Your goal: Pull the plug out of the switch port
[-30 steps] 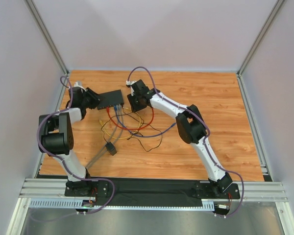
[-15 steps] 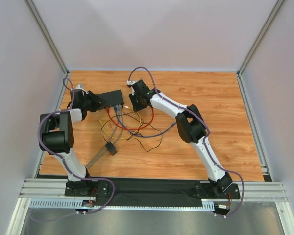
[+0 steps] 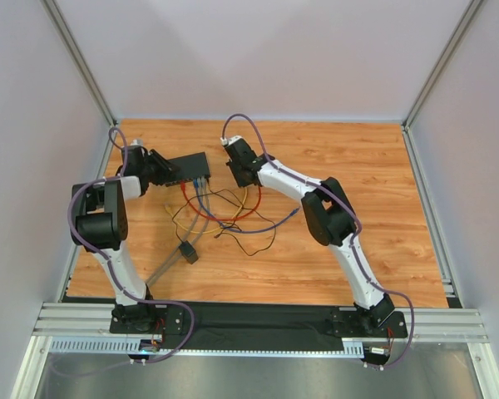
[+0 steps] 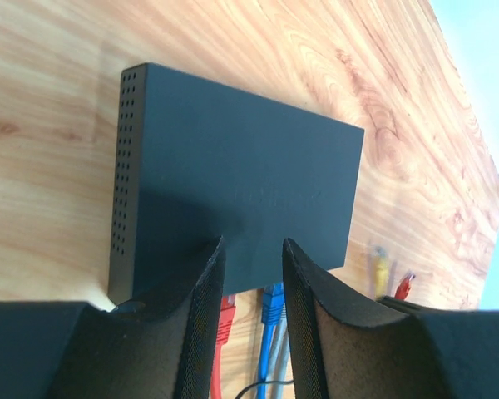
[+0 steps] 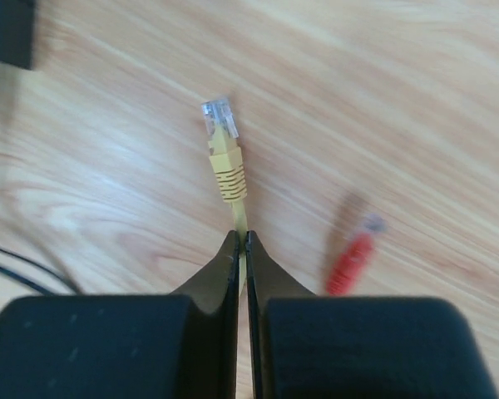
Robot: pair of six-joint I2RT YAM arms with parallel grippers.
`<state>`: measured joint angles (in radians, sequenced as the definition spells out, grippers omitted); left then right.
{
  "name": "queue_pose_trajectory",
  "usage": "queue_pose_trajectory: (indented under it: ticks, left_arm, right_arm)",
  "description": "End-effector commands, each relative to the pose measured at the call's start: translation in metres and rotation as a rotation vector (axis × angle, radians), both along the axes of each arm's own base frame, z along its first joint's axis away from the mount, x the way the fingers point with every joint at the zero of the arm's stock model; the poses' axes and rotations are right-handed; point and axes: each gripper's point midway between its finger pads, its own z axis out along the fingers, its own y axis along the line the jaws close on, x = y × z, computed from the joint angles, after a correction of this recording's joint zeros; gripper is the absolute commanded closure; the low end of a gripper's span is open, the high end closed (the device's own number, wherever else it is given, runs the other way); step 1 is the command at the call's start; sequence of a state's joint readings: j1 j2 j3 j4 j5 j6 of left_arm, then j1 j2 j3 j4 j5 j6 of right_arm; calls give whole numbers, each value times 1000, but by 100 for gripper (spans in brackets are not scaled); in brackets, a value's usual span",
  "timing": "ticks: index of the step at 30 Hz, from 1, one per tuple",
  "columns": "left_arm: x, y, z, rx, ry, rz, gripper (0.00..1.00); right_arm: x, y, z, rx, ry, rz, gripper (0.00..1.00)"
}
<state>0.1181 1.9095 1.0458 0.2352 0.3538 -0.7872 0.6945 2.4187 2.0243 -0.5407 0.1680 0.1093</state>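
The black switch (image 3: 189, 167) lies flat at the back left of the table, its ports facing the near edge. Red (image 4: 223, 320) and blue (image 4: 271, 306) plugs sit in the ports, with a grey cable beside them. My left gripper (image 4: 248, 245) is open, its fingers over the switch's top (image 4: 233, 166) near the port edge. Whether they touch it cannot be told. My right gripper (image 5: 241, 235) is shut on the yellow cable just behind its yellow plug (image 5: 224, 162). That plug is free of the switch, its clear tip showing above the wood.
A loose red plug (image 5: 353, 262) lies on the wood right of the yellow one. Tangled cables (image 3: 224, 216) spread in front of the switch. A small black adapter block (image 3: 187, 252) on a thin wire sits nearer the arms. Grey walls enclose the table.
The right jaws have closed onto the yellow cable and that wrist has shifted slightly away from the near edge. The left gripper has come down over the switch.
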Motion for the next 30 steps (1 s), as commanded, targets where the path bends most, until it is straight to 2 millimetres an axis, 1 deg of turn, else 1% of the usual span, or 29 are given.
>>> queue_pose_trajectory:
  ticks: [1,2,3,5,6,7,8,9,10,11,12,13,14,15,16,17,19,20,22,23,24,25,26,27,28,29,30]
  left_arm:
    - [-3,-3,-15,-8,79,0,58]
    - [-2,-3,-16,-14,82,-6,58]
    - [-2,-4,-17,-15,89,-9,58]
    - [-1,-5,-17,-17,92,-20,58]
    - [-2,-5,-23,-16,109,-24,57]
    - [0,-5,-22,-15,108,-29,57]
    - [0,-6,-25,-20,115,-33,57]
    - [-1,-6,-25,-23,118,-34,57]
    - [-1,-7,-25,-25,118,-38,57]
    - [-1,-6,-24,-24,116,-37,57]
    - [0,-7,-23,-22,113,-38,58]
    - [-1,-6,-24,-23,116,-38,57]
    - [0,-6,-21,-21,109,-34,57]
    - [0,-6,-21,-21,109,-36,57]
    - [-1,-6,-21,-20,108,-35,57]
    - [0,-5,-21,-21,107,-33,57]
    - [-1,-6,-20,-25,105,-37,57]
    - [0,-6,-19,-27,102,-38,57]
    - [-1,-6,-20,-27,102,-38,57]
    - [0,-6,-19,-28,101,-39,57]
    - [-1,-6,-19,-29,100,-40,57]
    - [-1,-6,-19,-32,102,-41,57]
    - [-1,-6,-18,-33,96,-41,57]
    - [0,-4,-17,-35,93,-39,57]
    - [-2,-5,-18,-36,96,-38,57]
    - [-1,-4,-16,-38,89,-36,57]
    - [-2,-4,-18,-43,89,-37,57]
  right_arm:
    - [23,-11,94,-61,-327,-81,100]
    - [21,-11,111,-69,-393,-75,100]
    - [15,-6,120,-77,-426,-69,100]
    - [13,-11,140,-113,-497,-108,100]
    - [6,-8,152,-113,-522,-108,100]
    - [5,-14,160,-136,-550,-143,100]
    - [3,-15,174,-127,-577,-155,100]
    - [-3,-13,177,-134,-588,-152,100]
    - [-6,-17,185,-145,-613,-171,100]
    - [-8,-13,212,-92,-677,-191,100]
    - [-19,-11,209,-130,-700,-155,100]
    - [-23,-11,220,-119,-734,-168,100]
    - [-28,-10,248,-53,-788,-187,100]
    - [-34,-6,254,-25,-799,-168,100]
    - [-38,-4,264,18,-807,-164,100]
    - [-43,-7,286,76,-827,-170,100]
    - [-50,-4,308,159,-838,-146,100]
    - [-56,-6,326,201,-855,-142,100]
    - [-66,-2,347,255,-868,-109,100]
    - [-71,-4,365,274,-881,-103,100]
    - [-79,-1,374,286,-891,-88,100]
    - [-82,-4,382,270,-910,-87,100]
    - [-87,-8,397,278,-935,-89,100]
    - [-96,-4,405,277,-954,-71,100]
    - [-99,-10,413,251,-982,-87,100]
    - [-106,-16,432,225,-1039,-88,100]
    - [-108,-19,440,196,-1066,-84,100]
